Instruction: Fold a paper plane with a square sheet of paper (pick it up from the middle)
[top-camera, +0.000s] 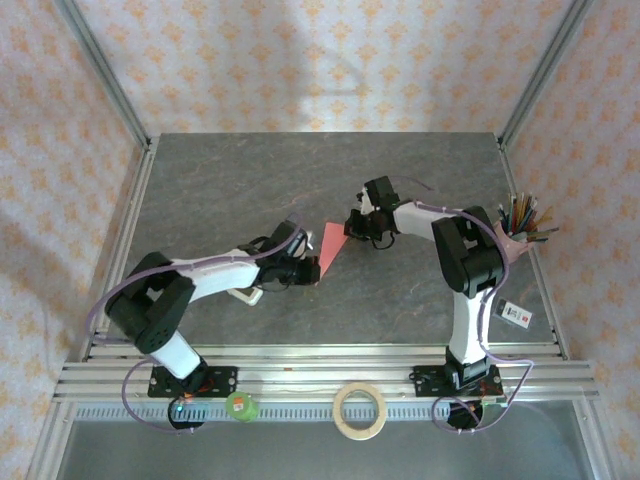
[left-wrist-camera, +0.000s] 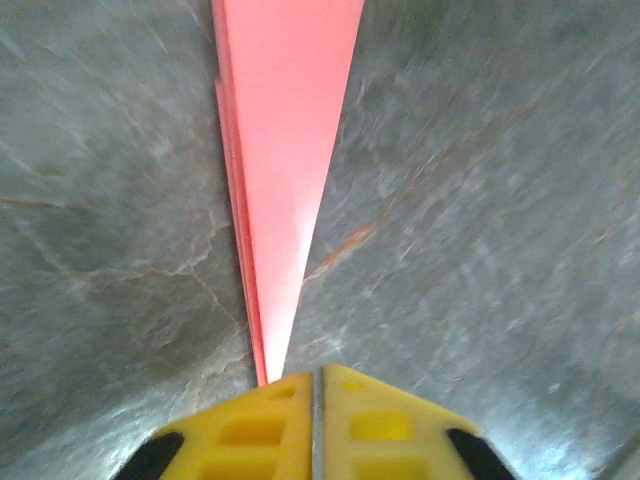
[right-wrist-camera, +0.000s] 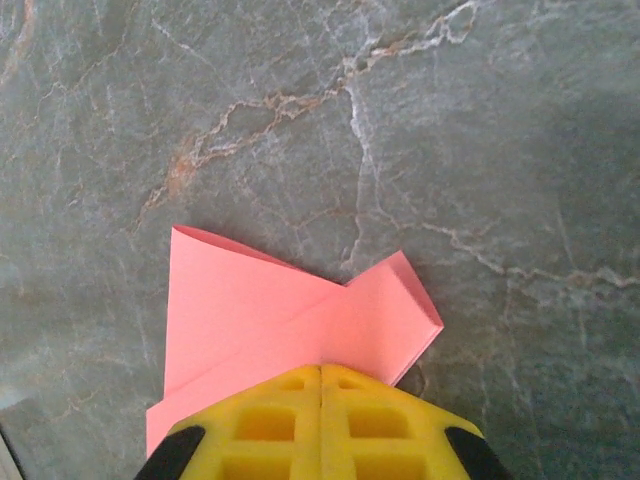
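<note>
Paper plane (top-camera: 330, 250), folded to a narrow pink dart, lies at the centre of the table (top-camera: 420, 180), its point toward 7 o'clock. Your left gripper (top-camera: 303, 270) meets that point with jaws together. Your right gripper (top-camera: 357, 228), jaws also together, sits over the wide end at 1 o'clock. Whether either one pinches the paper cannot be told.

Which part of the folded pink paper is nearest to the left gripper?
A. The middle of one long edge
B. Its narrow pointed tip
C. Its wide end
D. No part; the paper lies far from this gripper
B: in the left wrist view the paper plane narrows to a point right at the left gripper, while its wide end sits at the right gripper.
</note>
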